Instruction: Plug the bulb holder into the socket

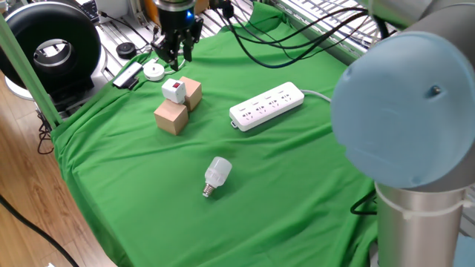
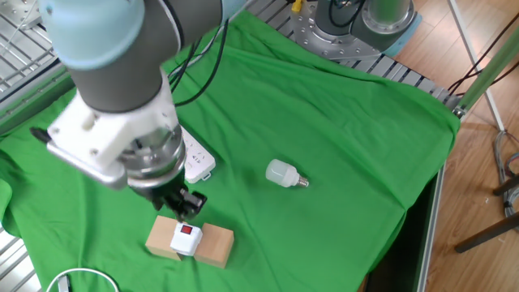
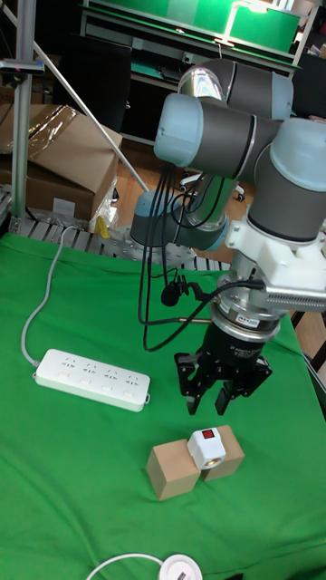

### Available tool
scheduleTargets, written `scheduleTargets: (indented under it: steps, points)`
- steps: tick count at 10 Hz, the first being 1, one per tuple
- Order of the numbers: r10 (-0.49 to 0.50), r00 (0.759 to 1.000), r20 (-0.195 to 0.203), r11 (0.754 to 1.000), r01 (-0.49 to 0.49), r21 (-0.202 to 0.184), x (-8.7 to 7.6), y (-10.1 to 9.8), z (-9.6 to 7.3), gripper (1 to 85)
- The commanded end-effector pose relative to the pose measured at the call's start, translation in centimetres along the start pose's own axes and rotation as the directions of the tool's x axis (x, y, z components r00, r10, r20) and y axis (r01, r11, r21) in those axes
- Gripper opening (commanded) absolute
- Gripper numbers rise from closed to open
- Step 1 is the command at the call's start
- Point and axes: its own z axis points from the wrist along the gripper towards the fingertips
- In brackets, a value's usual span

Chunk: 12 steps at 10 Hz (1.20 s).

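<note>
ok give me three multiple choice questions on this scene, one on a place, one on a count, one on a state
1. Where does the small white boxy bulb holder with the red patch sit?
A. between two tan wooden cubes
B. plugged into the long white power strip
C. inside the claw

2. How many tan wooden cubes are there?
A. one
B. two
C. four

3. The black two-finger claw is
A. shut on the white screw-base light bulb
B. open and holding nothing
C. shut on the cable

Answers: 1 A, it rests against both cubes. 2 B, two blocks flank it. 3 B, its fingers are spread above the holder; the bulb lies alone on the green cloth.
</note>
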Motion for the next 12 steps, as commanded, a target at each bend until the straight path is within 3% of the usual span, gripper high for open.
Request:
scheduleTargets:
  steps: [1, 2, 4, 6, 7, 10, 12]
  points:
    - [0.016, 0.999, 0.031, 1.000, -0.017, 0.011, -1.3, 0.5, 1.4, 42.7]
    - [0.009, 1.000, 0.020, 1.000, -0.010, 0.020, -1.1, 0.2, 1.4, 43.0]
    - [-0.041, 0.998, -0.043, 0.999, 0.041, 0.003, 0.6, 0.6, 1.4, 48.7]
    - [-0.091, 0.996, -0.019, 0.995, 0.090, -0.051, 0.1, 2.0, 1.4, 59.0]
    - [-0.096, 0.995, 0.005, 0.994, 0.096, -0.051, -0.7, 2.2, 1.6, 62.3]
    - [-0.091, 0.996, 0.017, 0.996, 0.091, 0.000, -2.5, 2.7, 4.0, 61.7]
    - [-0.101, 0.995, 0.009, 0.995, 0.101, 0.023, -2.5, 2.3, 4.3, 61.7]
